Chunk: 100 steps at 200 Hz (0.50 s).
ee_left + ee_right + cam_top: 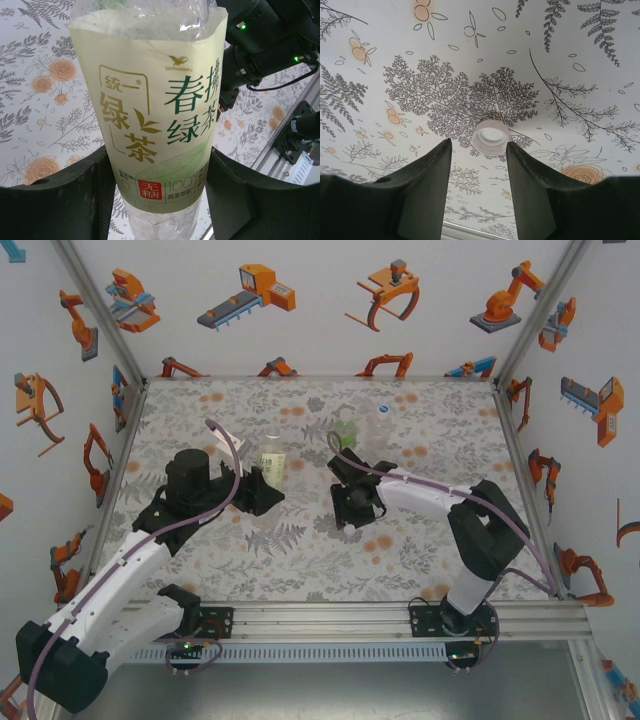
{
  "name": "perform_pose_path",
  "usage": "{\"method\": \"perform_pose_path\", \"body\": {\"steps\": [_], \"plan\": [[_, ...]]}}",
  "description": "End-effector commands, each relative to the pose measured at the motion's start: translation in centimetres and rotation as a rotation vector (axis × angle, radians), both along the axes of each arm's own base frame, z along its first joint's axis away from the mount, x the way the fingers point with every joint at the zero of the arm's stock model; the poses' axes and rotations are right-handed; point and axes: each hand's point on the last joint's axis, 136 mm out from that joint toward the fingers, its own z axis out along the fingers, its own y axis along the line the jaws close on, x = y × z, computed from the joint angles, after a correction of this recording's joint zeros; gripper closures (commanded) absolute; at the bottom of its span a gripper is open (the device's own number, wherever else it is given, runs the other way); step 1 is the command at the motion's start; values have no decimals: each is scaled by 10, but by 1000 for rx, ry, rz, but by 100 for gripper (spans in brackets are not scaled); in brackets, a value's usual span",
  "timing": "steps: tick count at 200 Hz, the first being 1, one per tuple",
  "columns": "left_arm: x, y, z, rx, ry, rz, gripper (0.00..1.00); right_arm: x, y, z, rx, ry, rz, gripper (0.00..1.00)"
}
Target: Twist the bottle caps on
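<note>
While the left gripper (pixel 157 172) was clenched on the bottle with the pale yellow label (pixel 150 100), its dark matte fingers (pixel 60 200) pressed against both sides of the thin clear plastic. The label read "Uni-President", 统一 绿茶 and 春拂绿茶 in olive and green characters, with 无糖 on a small red square near its lower edge. The right gripper (pixel 477 147) stood released, jaws apart, low over the surface (pixel 395 30), a sheet printed with grey ferns and orange blossoms. A white cap (pixel 490 136), round and of translucent plastic, lay hollow side up just beyond its fingertips. Farther back, the green-labelled bottle (pixel 345 430) and the unlabelled bottle (pixel 383 423) stood close together.
</note>
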Motion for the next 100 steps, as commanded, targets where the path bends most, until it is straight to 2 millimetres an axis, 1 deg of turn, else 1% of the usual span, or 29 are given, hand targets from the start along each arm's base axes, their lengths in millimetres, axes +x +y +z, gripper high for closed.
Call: {"method": "perform_pose_path", "body": {"steps": [1, 100], "plan": [[1, -3, 20, -38, -45, -13, 100, 2, 1, 0, -3, 9, -10, 54], [1, -2, 20, -38, -44, -11, 100, -3, -4, -16, -28, 35, -10, 55]]}}
